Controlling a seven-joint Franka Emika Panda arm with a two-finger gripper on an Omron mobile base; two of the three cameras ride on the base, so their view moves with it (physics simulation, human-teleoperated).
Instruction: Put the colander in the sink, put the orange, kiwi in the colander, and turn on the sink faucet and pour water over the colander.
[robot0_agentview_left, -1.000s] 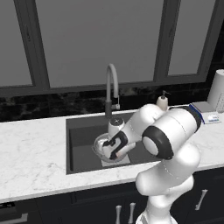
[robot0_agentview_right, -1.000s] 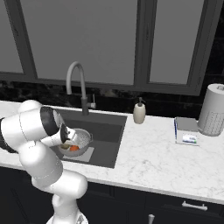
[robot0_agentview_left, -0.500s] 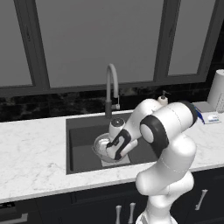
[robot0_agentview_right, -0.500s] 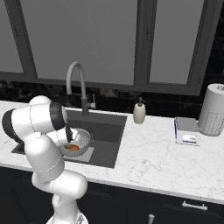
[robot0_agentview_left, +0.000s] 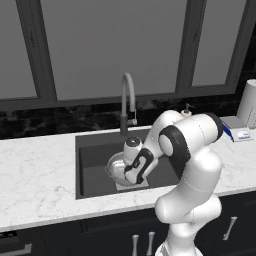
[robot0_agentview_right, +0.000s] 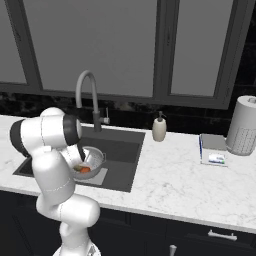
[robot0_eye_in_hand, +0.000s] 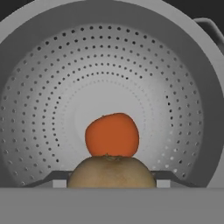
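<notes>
While my gripper (robot0_eye_in_hand: 112, 183) grasps the kiwi (robot0_eye_in_hand: 111, 172) between its fingers, the orange (robot0_eye_in_hand: 112, 135) lies touching it at twelve o'clock on the colander's (robot0_eye_in_hand: 48, 87) floor. The colander sits in the sink (robot0_agentview_left: 95, 160), with the sink faucet (robot0_agentview_left: 127, 100) at twelve o'clock behind it.

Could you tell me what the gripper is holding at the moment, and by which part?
The kiwi, apparently across its middle: it sits between the fingers of the gripper, above the orange lying in the colander.
</notes>
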